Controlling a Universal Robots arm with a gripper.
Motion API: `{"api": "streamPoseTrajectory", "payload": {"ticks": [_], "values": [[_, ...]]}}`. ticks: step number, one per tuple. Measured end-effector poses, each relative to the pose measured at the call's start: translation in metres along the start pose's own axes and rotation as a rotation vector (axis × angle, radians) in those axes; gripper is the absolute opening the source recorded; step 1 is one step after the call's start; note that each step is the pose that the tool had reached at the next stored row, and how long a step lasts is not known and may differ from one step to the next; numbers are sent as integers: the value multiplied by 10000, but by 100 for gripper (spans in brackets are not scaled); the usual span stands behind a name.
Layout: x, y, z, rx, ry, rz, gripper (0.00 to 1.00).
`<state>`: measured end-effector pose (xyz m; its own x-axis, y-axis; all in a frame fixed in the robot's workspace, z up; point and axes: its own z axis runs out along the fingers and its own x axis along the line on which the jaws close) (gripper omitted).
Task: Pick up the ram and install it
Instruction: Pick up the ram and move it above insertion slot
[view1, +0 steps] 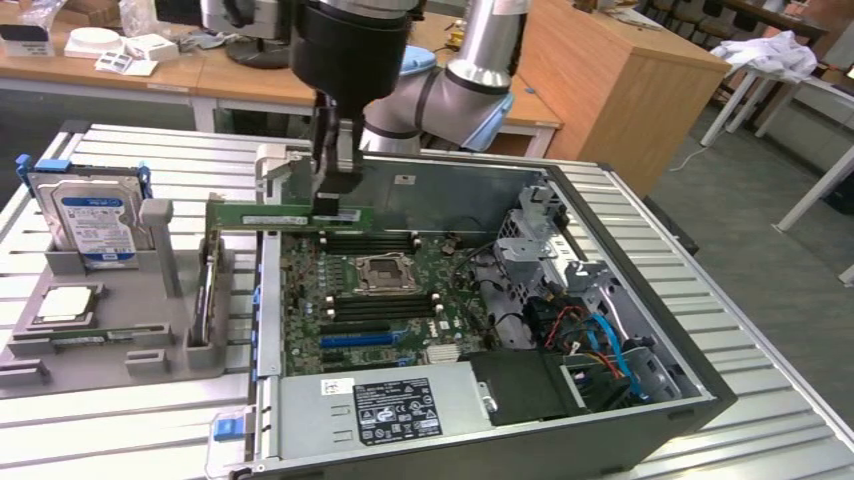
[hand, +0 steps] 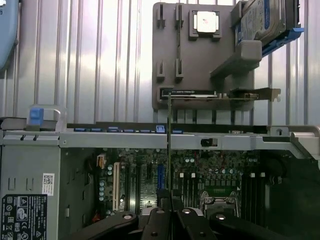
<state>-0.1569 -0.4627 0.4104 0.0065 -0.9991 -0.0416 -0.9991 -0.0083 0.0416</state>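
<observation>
One arm (view1: 474, 60), one open computer case (view1: 694, 395) on a ribbed metal table (view1: 747, 330): how does the arm stand? — Desk

It comes in from the top of the exterior view. The silver elbow is bent behind the case, and the black wrist points straight down over the case's far corner, on the exterior view's left. — Photographer

And inside the case? — Desk

A green motherboard (view1: 334, 300) lies flat, with its processor socket bare. Long black memory slots (view1: 367, 240) run on either side of that socket. Just beside the case, on the exterior view's left, is a grey tray (view1: 100, 350) with a hard drive (view1: 87, 225) standing upright in it. — Photographer

Where is the ram (view1: 267, 215)? — Desk

In the air. It is held level and on edge, above the case wall and the motherboard's far edge, and it is not seated in any slot. One end reaches out toward the tray. — Photographer

And the gripper (view1: 334, 200)? — Desk

Clamped on the ram near its other end. In the wrist view the dark fingers (hand: 155, 220) pinch the stick from both sides, and the board runs away from them as a thin line. — Photographer
</observation>
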Motion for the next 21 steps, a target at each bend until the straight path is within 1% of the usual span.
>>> {"api": "streamPoseTrajectory", "payload": {"ticks": [21], "values": [[3,-506,-20,-1,1,-19,12]]}}
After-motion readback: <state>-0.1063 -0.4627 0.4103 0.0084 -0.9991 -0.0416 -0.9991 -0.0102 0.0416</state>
